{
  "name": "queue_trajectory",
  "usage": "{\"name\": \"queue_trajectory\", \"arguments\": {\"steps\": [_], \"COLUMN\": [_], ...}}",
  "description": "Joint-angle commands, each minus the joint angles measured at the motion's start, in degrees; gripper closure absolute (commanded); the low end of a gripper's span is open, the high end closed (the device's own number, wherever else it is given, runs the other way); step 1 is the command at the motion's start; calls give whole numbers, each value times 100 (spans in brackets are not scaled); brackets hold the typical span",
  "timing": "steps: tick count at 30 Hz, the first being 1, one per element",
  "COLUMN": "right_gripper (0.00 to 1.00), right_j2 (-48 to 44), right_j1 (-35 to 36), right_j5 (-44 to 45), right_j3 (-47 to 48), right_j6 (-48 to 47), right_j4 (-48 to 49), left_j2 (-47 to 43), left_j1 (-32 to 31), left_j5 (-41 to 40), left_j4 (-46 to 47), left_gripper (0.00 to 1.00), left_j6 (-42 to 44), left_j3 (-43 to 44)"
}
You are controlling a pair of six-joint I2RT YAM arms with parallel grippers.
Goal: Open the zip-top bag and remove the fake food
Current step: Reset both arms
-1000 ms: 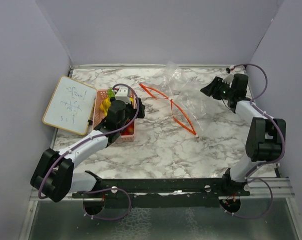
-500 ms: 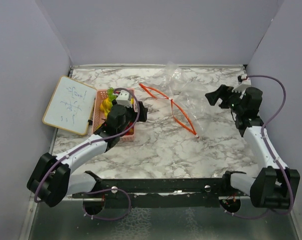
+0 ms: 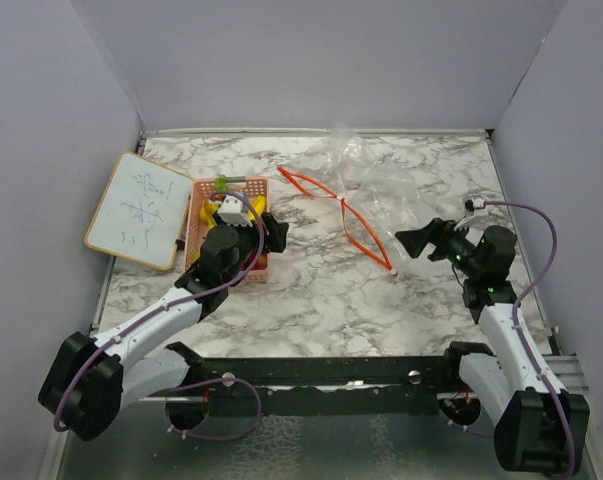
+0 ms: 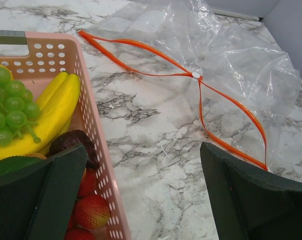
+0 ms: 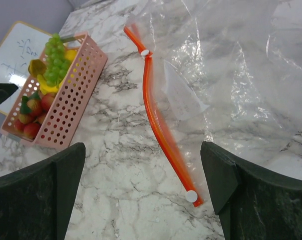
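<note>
The clear zip-top bag (image 3: 373, 180) lies flat, open and empty, its orange zip (image 3: 359, 232) spread in loops; it also shows in the left wrist view (image 4: 241, 65) and the right wrist view (image 5: 231, 75). The fake food lies in the pink basket (image 3: 243, 181): a banana (image 4: 55, 110), green grapes (image 4: 8, 107), a dark purple piece (image 4: 73, 142) and strawberries (image 4: 90, 210). My left gripper (image 3: 266, 232) (image 4: 140, 165) is open and empty over the basket's near right edge. My right gripper (image 3: 421, 238) (image 5: 140, 160) is open and empty just right of the zip's near end (image 5: 192, 196).
A small whiteboard (image 3: 139, 208) with writing lies left of the basket. Grey walls close in the back, left and right. A black rail (image 3: 321, 370) runs along the near edge.
My right arm has swung from the back right corner toward the near side, high beside the bag's near end. My left arm has drawn back a little over the basket.
</note>
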Motion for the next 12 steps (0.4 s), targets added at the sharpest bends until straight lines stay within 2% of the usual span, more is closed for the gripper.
{"name": "queue_trajectory", "arguments": {"steps": [1, 8, 12], "right_gripper": [1, 1, 1], "right_j2": [-250, -167, -150], "right_j1": [-20, -22, -21], "right_j5": [-11, 94, 150], "right_j3": [177, 145, 125], "right_j6": [-95, -96, -88], "right_j4": [137, 126, 201], "left_j2": [282, 217, 198], "left_j1": [-33, -33, -37], "left_j5": [88, 84, -395], "left_j4": [20, 464, 71], "left_gripper": [1, 1, 1], "left_j6": [-140, -138, -148], "left_j3": [227, -55, 82]}}
